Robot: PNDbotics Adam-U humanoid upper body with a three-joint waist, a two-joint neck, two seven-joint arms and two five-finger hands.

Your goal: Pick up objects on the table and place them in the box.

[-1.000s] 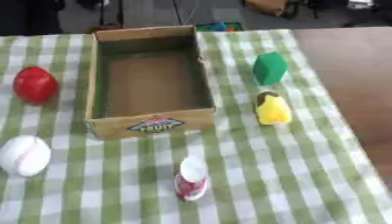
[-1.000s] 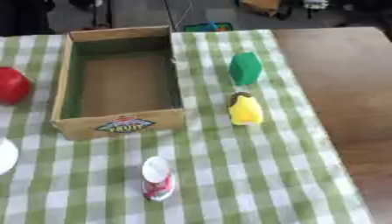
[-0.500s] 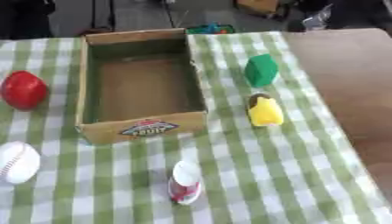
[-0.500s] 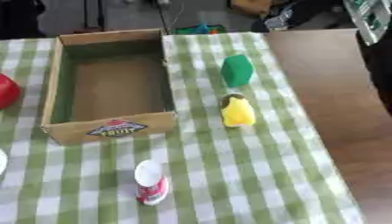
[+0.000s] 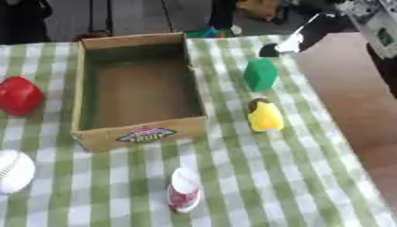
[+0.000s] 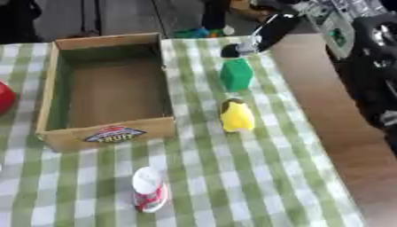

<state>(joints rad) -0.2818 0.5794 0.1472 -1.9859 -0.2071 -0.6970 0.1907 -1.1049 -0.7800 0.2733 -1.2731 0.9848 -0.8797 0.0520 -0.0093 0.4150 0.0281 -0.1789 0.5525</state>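
Now right hand (image 6: 260, 37) newly enters from far right, above green block (image 6: 235, 74); fingers' state unclear. Open cardboard box (image 5: 139, 133) empty; first pick starting.

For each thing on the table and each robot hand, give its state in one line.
cardboard box: open, nothing in it.
red object: on cloth, left of box.
white ball: on cloth.
small cup: upside down, near box front.
green object: untouched.
yellow object: lying.
right hand: above green object, fingers unclear.

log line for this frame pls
right hand: reaching in above green block | holding nothing | cardboard box: empty | left hand: unseen
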